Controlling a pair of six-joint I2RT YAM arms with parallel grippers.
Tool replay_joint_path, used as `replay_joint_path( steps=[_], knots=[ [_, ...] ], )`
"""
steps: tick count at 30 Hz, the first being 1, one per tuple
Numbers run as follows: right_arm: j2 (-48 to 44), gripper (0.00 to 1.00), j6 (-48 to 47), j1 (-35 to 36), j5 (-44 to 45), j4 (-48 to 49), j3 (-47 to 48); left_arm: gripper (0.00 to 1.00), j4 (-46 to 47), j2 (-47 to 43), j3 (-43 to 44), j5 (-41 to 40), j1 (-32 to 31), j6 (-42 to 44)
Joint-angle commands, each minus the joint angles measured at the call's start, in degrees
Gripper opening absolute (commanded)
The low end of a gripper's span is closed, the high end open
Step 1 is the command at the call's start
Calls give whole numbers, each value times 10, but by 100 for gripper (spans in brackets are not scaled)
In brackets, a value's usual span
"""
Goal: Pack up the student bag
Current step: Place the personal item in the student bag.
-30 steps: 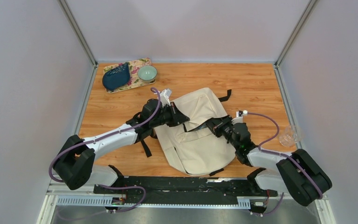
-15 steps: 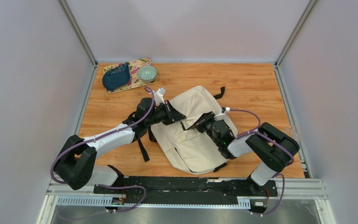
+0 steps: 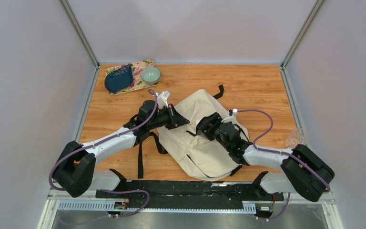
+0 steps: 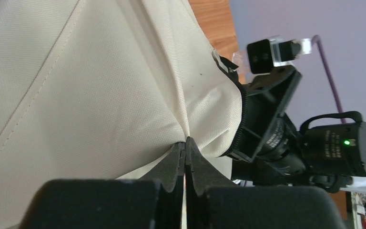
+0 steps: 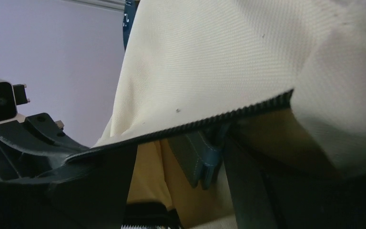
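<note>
The student bag, a cream backpack with black straps, lies mid-table. My left gripper is shut on a fold of its cream fabric, pinched at the fingertips and pulled up. My right gripper sits at the bag's unzipped mouth, open, fingers spread wide. Between them a dark blue-grey stitched tab hangs free under the black zipper teeth, with yellowish lining behind it. The right wrist's camera housing shows in the left wrist view beside the zipper edge.
At the back left, a dark blue pouch and a pale green bowl rest on a floral mat. A clear cup stands at the right edge. Loose black straps trail left of the bag.
My right gripper has gone from shut to wide open at the bag's mouth. It had moved left first, and the bag shifted and turned left. The left gripper keeps its pinch.
</note>
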Motion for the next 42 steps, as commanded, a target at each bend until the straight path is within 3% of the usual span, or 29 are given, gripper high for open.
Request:
replay_joint_path(
  steps=[1, 10, 13, 14, 18, 21, 24, 27, 32, 37, 40, 42],
  knots=[
    [-90, 74, -53, -5, 53, -173, 16, 0, -30, -17, 4, -14, 15, 33],
    [-183, 77, -68, -5, 46, -273, -1, 0, -24, -17, -3, -13, 15, 30],
    [-221, 72, -72, -5, 55, -286, -15, 0, -22, -20, -6, -14, 15, 30],
    [-227, 68, -74, -5, 57, -289, -16, 0, -20, -20, -7, -13, 15, 29],
    [-226, 34, -83, -5, 59, -288, -9, 0, -11, -16, -10, -5, 15, 25],
    [-192, 17, -87, -5, 44, -271, 8, 0, -8, -14, -11, -1, 15, 24],
    [-144, 4, -89, -5, 18, -259, 30, 0, -8, -13, -10, 2, 15, 24],
    [-100, 0, -88, -5, -9, -225, 42, 0, -7, -13, -10, 5, 15, 25],
    [-48, 0, -94, -5, -36, -150, 65, 0, -1, -4, -7, 30, 15, 30],
    [-35, 3, -119, -6, -36, -173, 101, 0, -16, 5, -4, 45, 15, 52],
    [-73, 14, -128, -6, -14, -206, 84, 2, -23, 10, 1, 63, 15, 66],
    [-122, 26, -129, -5, -3, -234, 54, 9, -23, 21, 5, 83, 15, 72]
  ],
)
